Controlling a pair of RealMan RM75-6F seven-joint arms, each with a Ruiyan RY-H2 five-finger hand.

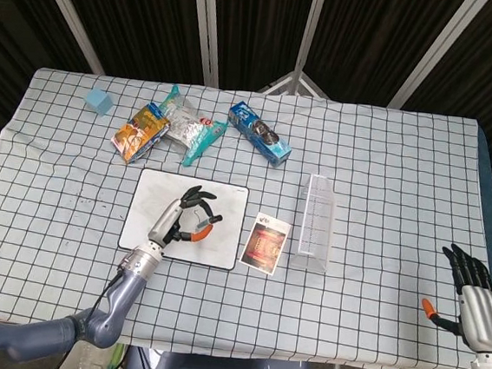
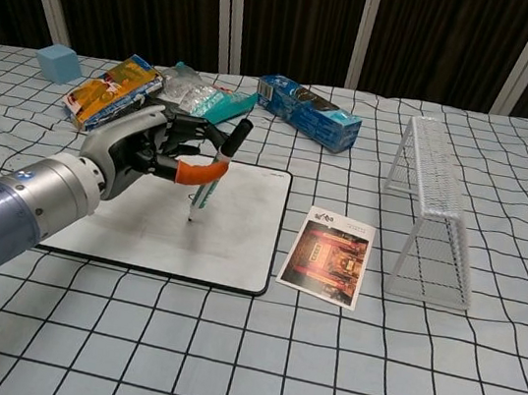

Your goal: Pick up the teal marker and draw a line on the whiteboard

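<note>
The left hand point(image 2: 157, 147) is clamped on the slim teal marker with the black cap point(image 2: 217, 169), holding it tilted with its tip down on the flat white rectangular whiteboard point(image 2: 244, 229), near the middle of the board. Right of the whiteboard lies a small printed card point(image 2: 327, 255), then a white wire rack point(image 2: 431, 213). Far right of the whiteboard, at the counter point(image 1: 388, 155) edge, the right hand point(image 1: 470, 298) rests with fingers apart, holding nothing.

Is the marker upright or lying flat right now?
Near upright, tilted. The left hand holds the marker tip-down over the whiteboard, its dark end leaning up and away. Tip contact: cannot tell.
</note>
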